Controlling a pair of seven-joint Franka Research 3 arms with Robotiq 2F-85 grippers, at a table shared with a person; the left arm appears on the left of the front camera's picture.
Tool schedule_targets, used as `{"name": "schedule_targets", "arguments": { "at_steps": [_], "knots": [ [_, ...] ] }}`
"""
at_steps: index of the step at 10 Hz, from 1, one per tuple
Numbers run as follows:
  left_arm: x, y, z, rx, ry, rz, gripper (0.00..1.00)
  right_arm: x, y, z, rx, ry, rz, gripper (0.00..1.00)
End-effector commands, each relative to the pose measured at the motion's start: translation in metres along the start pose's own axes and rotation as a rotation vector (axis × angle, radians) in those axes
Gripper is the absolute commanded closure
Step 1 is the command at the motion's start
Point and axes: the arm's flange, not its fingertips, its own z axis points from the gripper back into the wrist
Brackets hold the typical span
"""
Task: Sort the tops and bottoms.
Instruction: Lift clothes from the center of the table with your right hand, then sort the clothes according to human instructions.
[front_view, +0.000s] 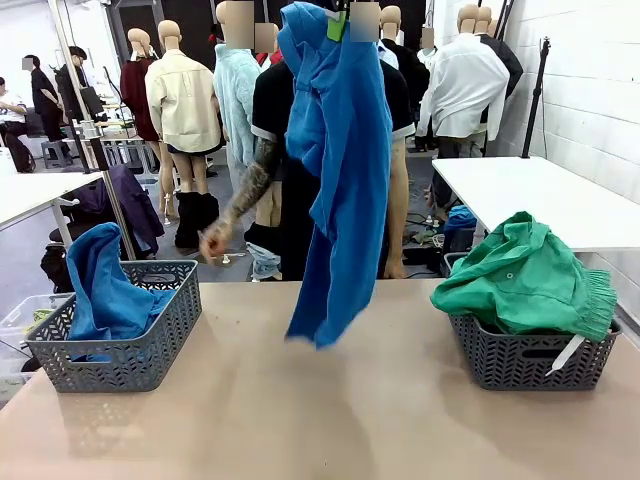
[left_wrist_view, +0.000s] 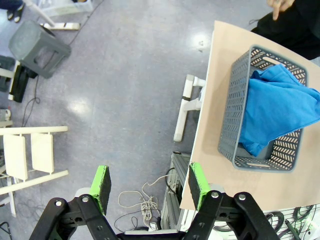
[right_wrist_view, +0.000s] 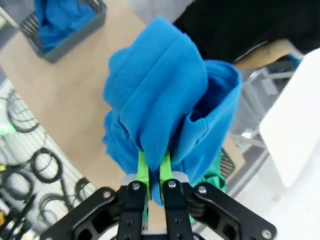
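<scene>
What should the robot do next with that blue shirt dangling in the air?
Probably carry it left, over the left basket. The right gripper is shut on the blue shirt, hanging above mid-table, and that basket already holds blue cloth; the right one holds a green garment.

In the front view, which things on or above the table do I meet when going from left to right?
Left grey basket holding a blue garment → blue shirt hanging above the table's middle → right grey basket with a green garment.

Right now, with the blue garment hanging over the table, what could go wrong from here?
The right gripper pinches only a small fold of the blue garment, so it might slip free. Its hanging hem nearly reaches the table and could drag. The person's hand is close by and may get brushed.
</scene>
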Motion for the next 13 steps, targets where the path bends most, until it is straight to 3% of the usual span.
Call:
{"name": "schedule_targets", "arguments": {
  "at_steps": [1, 2, 13],
  "knots": [
    [-0.003, -0.001, 0.001, 0.017, 0.004, 0.006, 0.19, 0.056, -0.022, 0.015, 0.055, 0.022, 0.001, 1.00],
    [-0.003, -0.001, 0.001, 0.017, 0.004, 0.006, 0.19, 0.000, 0.000, 0.000, 0.000, 0.000, 0.000, 1.00],
    [-0.003, -0.001, 0.001, 0.017, 0.004, 0.006, 0.19, 0.000, 0.000, 0.000, 0.000, 0.000, 0.000, 1.00]
  ]
}}
